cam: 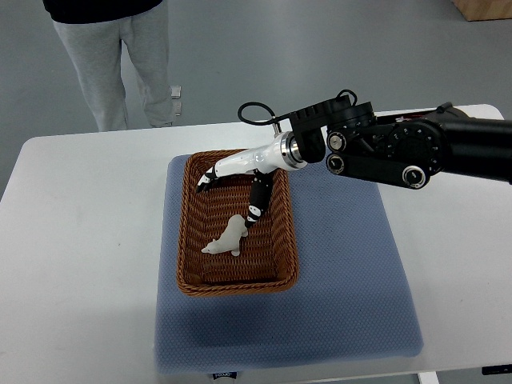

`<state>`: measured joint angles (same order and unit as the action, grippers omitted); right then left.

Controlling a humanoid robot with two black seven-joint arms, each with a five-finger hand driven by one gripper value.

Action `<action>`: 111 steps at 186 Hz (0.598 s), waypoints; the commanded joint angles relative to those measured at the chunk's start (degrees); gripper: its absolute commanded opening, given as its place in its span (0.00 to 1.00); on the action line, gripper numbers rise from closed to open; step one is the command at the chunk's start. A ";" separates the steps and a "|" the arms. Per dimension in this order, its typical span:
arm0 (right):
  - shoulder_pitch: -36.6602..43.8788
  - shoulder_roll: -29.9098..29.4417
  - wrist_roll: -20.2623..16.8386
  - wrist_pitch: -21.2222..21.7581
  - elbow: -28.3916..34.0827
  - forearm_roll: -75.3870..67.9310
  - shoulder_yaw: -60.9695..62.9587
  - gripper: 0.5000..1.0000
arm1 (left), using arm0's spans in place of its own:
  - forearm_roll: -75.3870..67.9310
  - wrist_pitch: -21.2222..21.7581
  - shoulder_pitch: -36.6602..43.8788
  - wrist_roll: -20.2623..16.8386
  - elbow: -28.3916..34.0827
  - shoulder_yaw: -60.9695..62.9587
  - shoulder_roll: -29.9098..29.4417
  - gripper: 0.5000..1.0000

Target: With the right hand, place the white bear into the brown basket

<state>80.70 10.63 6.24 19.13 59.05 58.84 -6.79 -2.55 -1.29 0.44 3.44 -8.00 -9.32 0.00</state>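
Note:
The white bear [226,238] is a small white figure lying on the floor of the brown wicker basket [186,264], toward its middle. My right hand [232,188] reaches in from the right and hovers over the basket's far half, fingers spread. One black finger [256,204] points down with its tip just above or touching the bear's upper end. The hand holds nothing. The basket rests on a blue-grey mat [344,272].
The mat lies on a white table [80,240]. A person in grey trousers [120,64] stands behind the table's far left edge. The bulky black right forearm [400,148] spans the table's far right side.

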 commanded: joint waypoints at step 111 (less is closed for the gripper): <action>-23.39 -0.09 0.09 -10.52 -11.68 -18.15 53.99 0.84 | 0.00 -0.03 0.00 -0.01 0.00 0.00 0.00 1.00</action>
<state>60.88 12.60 6.24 12.16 48.87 44.77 40.17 -2.55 -1.31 0.45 3.46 -8.00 -9.32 0.00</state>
